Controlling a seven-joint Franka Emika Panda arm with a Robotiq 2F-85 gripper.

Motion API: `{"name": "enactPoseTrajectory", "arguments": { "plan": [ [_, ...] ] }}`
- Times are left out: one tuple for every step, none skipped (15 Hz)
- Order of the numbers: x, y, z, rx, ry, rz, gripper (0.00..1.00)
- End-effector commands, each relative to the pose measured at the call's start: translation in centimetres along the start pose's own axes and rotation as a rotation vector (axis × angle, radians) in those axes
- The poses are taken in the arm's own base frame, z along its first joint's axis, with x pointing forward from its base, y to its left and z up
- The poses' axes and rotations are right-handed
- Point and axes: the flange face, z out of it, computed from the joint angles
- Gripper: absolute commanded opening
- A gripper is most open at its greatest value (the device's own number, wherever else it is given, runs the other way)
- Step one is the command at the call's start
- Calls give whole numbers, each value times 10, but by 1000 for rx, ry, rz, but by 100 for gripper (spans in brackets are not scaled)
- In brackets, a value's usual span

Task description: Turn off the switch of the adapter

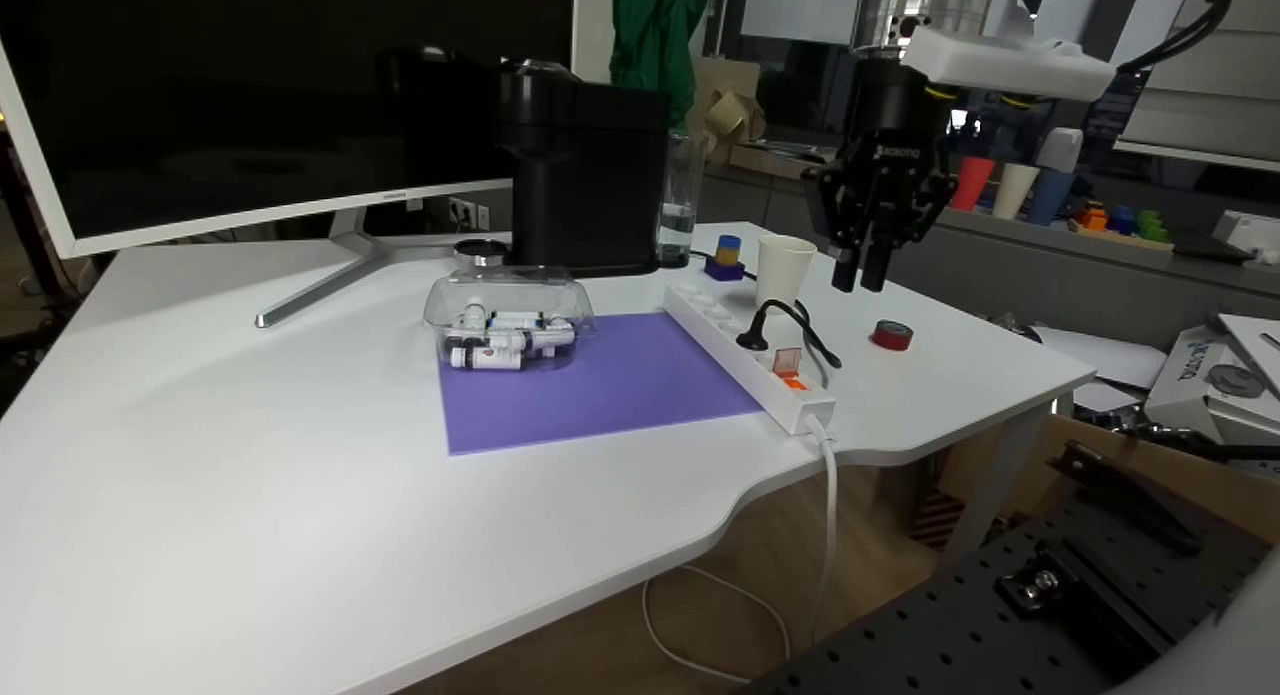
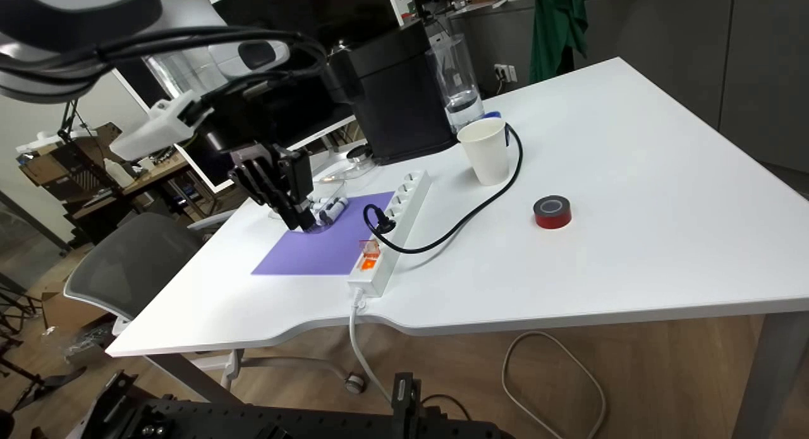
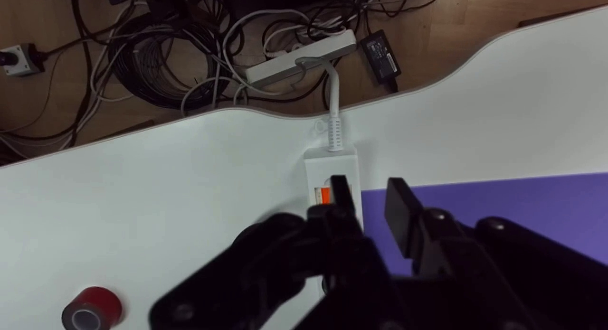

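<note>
1. The gripper (image 3: 368, 188) hangs above the white table (image 1: 250, 475); its two fingers (image 3: 400, 211) stand apart, with a visible gap between them.
2. The adapter (image 1: 730, 341), a long white power strip, lies on the table just beside the purple sheet (image 1: 610, 385); a black plug (image 1: 752, 342) sits in it.
3. The switch (image 2: 368, 264), orange, is set in one end of the adapter; a transparent reddish cover (image 2: 370, 247) stands raised beside it; in the wrist view, one finger hides a part of the switch.
</note>
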Motion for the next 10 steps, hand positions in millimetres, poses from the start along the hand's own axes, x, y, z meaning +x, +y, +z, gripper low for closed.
{"name": "enactPoseTrajectory", "arguments": {
  "plan": [
    [0,2,2,1,-3,5,22],
    [0,2,3,2,-5,7,15],
    [0,3,4,2,-6,8,11],
    [0,3,4,2,-6,8,11],
    [0,3,4,2,-6,8,11],
    [1,-1,1,-16,3,7,3],
    [2,-3,3,-31,5,-6,1],
    [4,-4,8,-38,8,-10,0],
    [6,-3,14,-41,5,-11,0],
    [9,-2,19,-42,3,-14,0]
  ]
}}
